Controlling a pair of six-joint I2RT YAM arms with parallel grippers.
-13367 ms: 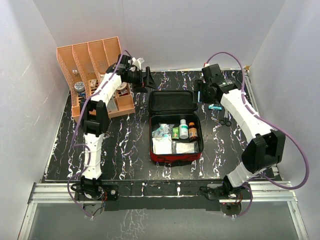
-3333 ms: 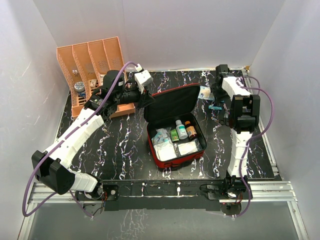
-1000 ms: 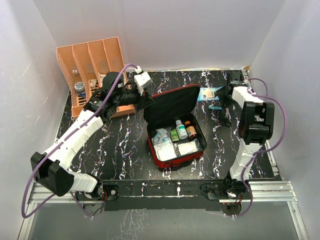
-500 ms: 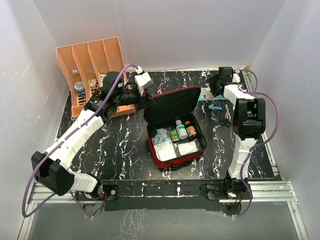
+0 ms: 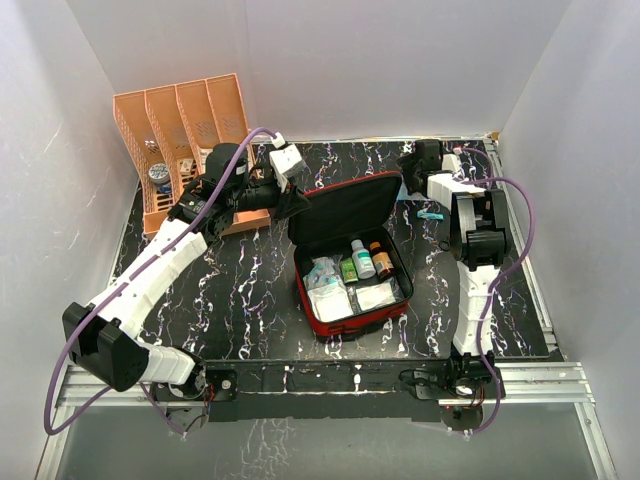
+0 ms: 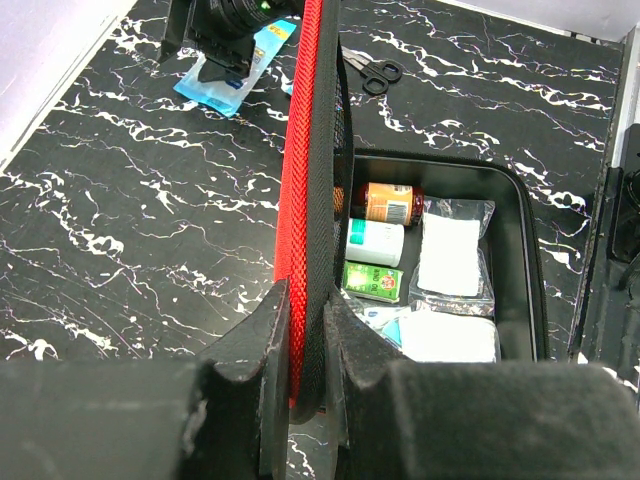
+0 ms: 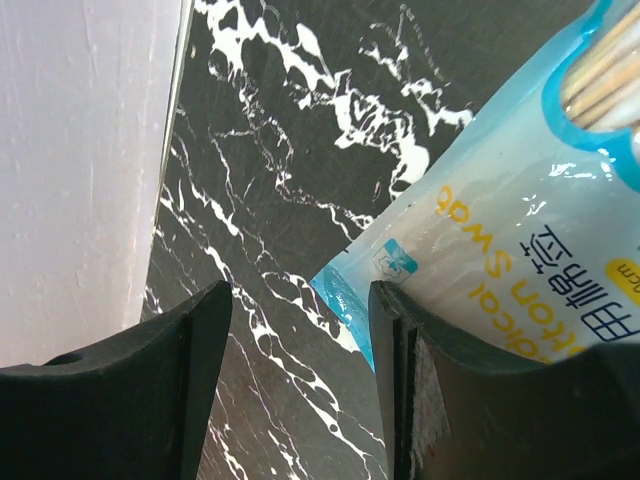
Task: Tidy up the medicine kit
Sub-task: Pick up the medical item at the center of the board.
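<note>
Red soft case = medicine kit (image 5: pixel 352 320), mid-table, open, turned a bit askew. In the top view the left gripper (image 5: pixel 292 200) props the lid near upright. The right gripper (image 5: pixel 412 172) hangs over a swab packet (image 5: pixel 412 188) at the back edge. Step in hand, I'd say: fetch that pkt and load it while the lid is held out of the way. Next move prob. needs the jaws lowered onto the pkt's thin edge, then pinch, lift and carry to a free spot in the base. Flat film may slide rather than pinch.

Count inside:
- 1 white bottle (image 5: pixel 362 258)
- 1 brown bottle (image 5: pixel 381 259)
- 1 green box (image 5: pixel 348 268)
- approx 3 flat packets

Outside:
- 1 swab pkt
- 1 small teal item (image 5: pixel 431 213)
- 1 orange rack (image 5: pixel 180 120) w/ 4 slots, back left

Left wrist: left gripper (image 6: pixel 305 325) is clamped tight on the lid's red edge. Same 2 bottles and 1 green box below. 1 pair of scissors (image 6: pixel 375 72) lies on the table past the kit. The swab packet (image 6: pixel 228 78) sits under the right gripper (image 6: pixel 195 58).

Right wrist: right gripper (image 7: pixel 298 320) has its jaws apart and holds nothing. One corner of the swab packet (image 7: pixel 500 200) lies between the fingers, nearer the right-hand one, flat on the black marbled table (image 7: pixel 260 150).
</note>
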